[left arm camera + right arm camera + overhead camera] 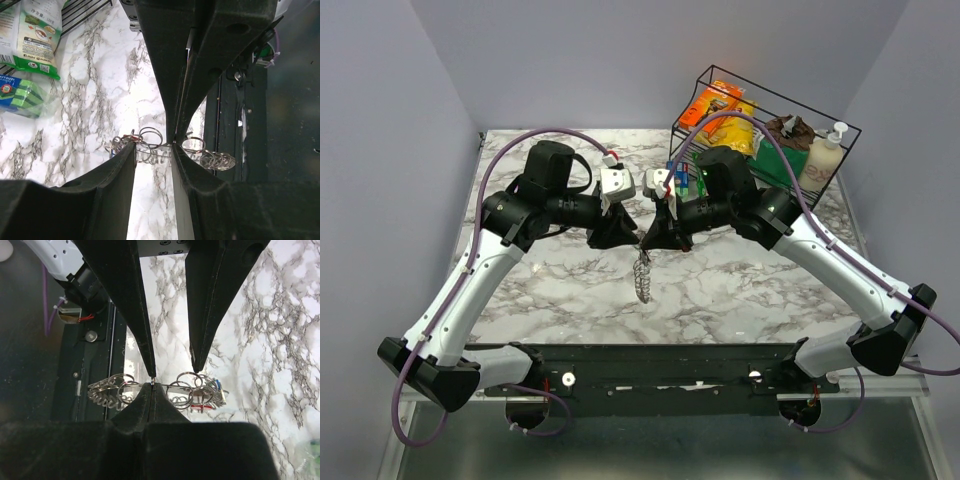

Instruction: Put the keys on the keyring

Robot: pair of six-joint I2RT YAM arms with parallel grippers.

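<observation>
The keyring (167, 386) is being pinched at the tips of the closed right gripper (152, 387), with small metal rings (102, 392) dangling on either side. The wire is being straddled by the half-open left gripper (173, 371) directly opposite. Its jaws are best being closed slowly and kept centred on the wire.

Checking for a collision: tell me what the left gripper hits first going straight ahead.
Likely the keyring wire stretched across its gap, then the right gripper pinching that wire; depth is unclear.

The keyring (181, 390) is hidden at its middle behind the right hand (151, 389), and the small metal rings (102, 394) strung on it overlap, too small to count.
</observation>
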